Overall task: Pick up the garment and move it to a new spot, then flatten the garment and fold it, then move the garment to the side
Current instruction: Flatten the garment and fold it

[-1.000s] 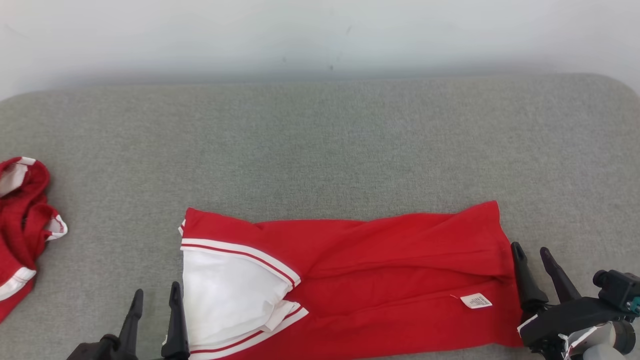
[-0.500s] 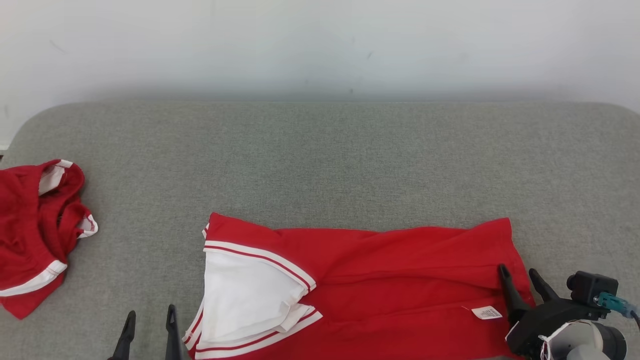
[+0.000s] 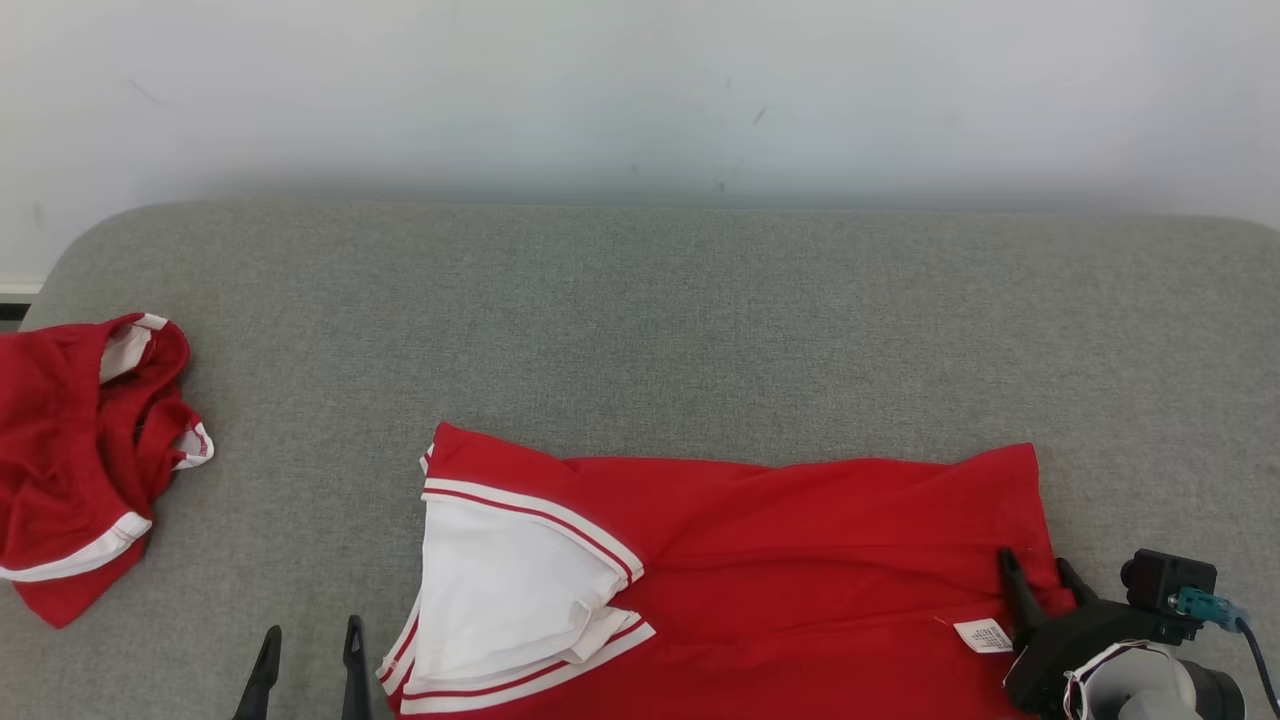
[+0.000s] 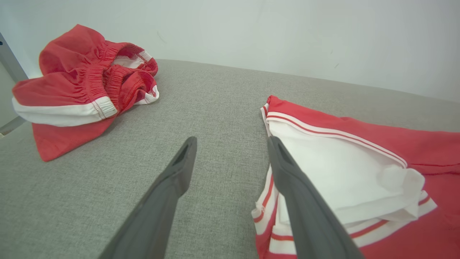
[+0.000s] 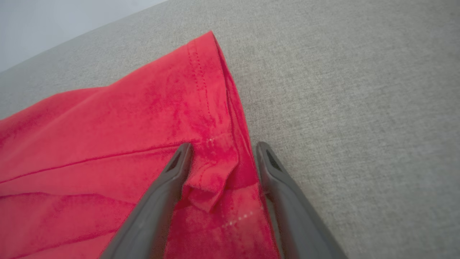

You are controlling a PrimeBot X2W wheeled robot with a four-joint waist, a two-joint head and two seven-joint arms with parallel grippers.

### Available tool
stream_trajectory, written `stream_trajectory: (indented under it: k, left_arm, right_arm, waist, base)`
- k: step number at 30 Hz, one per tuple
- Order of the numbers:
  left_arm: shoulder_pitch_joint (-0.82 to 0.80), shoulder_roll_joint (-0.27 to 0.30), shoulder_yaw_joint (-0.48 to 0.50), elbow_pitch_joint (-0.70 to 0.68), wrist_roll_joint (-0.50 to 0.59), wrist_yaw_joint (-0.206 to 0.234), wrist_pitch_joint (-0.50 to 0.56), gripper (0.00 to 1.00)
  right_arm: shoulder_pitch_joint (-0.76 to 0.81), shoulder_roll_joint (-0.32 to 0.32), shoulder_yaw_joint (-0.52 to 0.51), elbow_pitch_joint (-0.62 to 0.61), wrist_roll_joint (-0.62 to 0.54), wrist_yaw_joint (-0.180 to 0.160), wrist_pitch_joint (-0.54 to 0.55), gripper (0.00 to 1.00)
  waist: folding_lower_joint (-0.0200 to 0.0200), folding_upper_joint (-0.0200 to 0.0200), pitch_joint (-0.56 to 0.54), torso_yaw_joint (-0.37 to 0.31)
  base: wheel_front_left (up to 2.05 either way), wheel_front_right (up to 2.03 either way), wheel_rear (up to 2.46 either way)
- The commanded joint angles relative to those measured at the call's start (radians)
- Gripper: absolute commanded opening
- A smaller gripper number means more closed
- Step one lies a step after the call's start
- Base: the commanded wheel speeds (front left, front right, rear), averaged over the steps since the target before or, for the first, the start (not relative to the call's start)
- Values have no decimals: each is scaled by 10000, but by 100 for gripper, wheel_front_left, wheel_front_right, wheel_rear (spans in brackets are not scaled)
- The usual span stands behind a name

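At the far left of the grey padded surface [image 3: 640,320], a crumpled second red piece [image 3: 80,460] with white bands, well apart from the work. Next along, the left gripper [image 3: 312,628]: fingers spread wide, nothing between them, pointing away over bare surface just beside the left end of the garment [image 3: 800,560]. In the left wrist view, right-hand finger in front of the striped hem; impossible to tell whether touching. Then the garment itself, lying along the near edge with its long axis left to right, roughly flattened but creased, spanning from one gripper to the other. White panel [image 3: 500,590] with red-and-white stripes at the left end, small white label [image 3: 983,635] near the right end. At the far right, the right gripper [image 3: 1034,562]: released, jaws wide, straddling a small raised fold of the red hem, cloth between the fingers but not pinched. Judged from this: each arm nearest its own end, the right one already placed to close on the hem, the left needing a slight shift rightward onto the stripes.
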Motion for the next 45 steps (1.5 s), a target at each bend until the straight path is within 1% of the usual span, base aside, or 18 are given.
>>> stream_trajectory:
  k: [1,5,9,11,16,19,21,23,28,32,35,36,37,40,45]
  left_arm:
    - [-16,-12,-18,-76,-79,31,-30,100]
    - [113,-11,-20,-105,-142,53,-30,100]
    - [280,-10,-31,-147,-219,103,-30,100]
    - [286,-12,-77,-160,-226,131,-30,100]
    - [324,-9,-169,-220,-225,161,-31,100]
    - [348,-11,-175,-267,-138,169,-31,100]
    - [413,-8,-131,-291,-69,198,-31,100]
    - [460,-10,-68,-269,1,219,-31,100]
    - [464,-10,85,-213,447,246,-31,100]
    - [530,-10,131,-164,517,209,-31,100]
    - [520,-9,153,-109,538,198,-31,100]
    - [489,-12,131,-65,538,166,-31,100]
    - [471,-10,123,-37,524,157,-31,100]
    - [418,-12,53,19,489,126,-31,100]
    - [229,-10,-151,188,422,144,-31,100]
  right_arm:
    - [79,150,142,251,112,9,35,0]
    - [-27,175,263,406,223,9,-79,0]
    - [-85,10,335,458,390,9,-295,0]
    - [-123,-293,221,480,529,6,-432,0]
    - [-19,-1303,-251,553,783,-4,-709,0]
    - [47,-1834,-531,394,923,-4,-823,0]
    - [156,-2060,-589,142,953,-4,-844,0]
    - [290,-2120,-491,-218,902,-4,-853,0]
    - [572,-1578,-220,-1867,1237,-4,-592,0]
    - [1027,-920,194,-3549,1498,-4,-77,0]
    - [1304,-277,602,-4723,1625,-3,451,0]
    - [1431,194,832,-5351,1702,-3,737,0]
    - [1454,445,952,-5593,1724,-3,873,0]
    - [1362,1144,1323,-5934,1557,-3,1202,0]
    - [1002,1835,1862,-5522,1351,-3,1310,0]
  waist:
    - [0,0,-18,-30]
    - [0,0,-69,-69]
    - [0,0,-169,-115]
    - [0,0,-232,-130]
    - [0,0,-339,-138]
    - [0,0,-384,-167]
    - [0,0,-425,-227]
    - [0,0,-471,-287]
    - [0,0,-628,-420]
    - [0,0,-772,-360]
    - [0,0,-863,-249]
    - [0,0,-897,-158]
    - [0,0,-913,-99]
    - [0,0,-961,97]
    - [0,0,-1020,505]
  base:
    - [0,0,0]
    - [0,0,0]
    - [0,0,0]
    - [0,0,0]
    - [0,0,0]
    - [0,0,0]
    - [0,0,0]
    - [0,0,0]
    - [0,0,0]
    - [0,0,0]
    - [0,0,0]
    - [0,0,0]
    - [0,0,0]
    - [0,0,0]
    - [0,0,0]
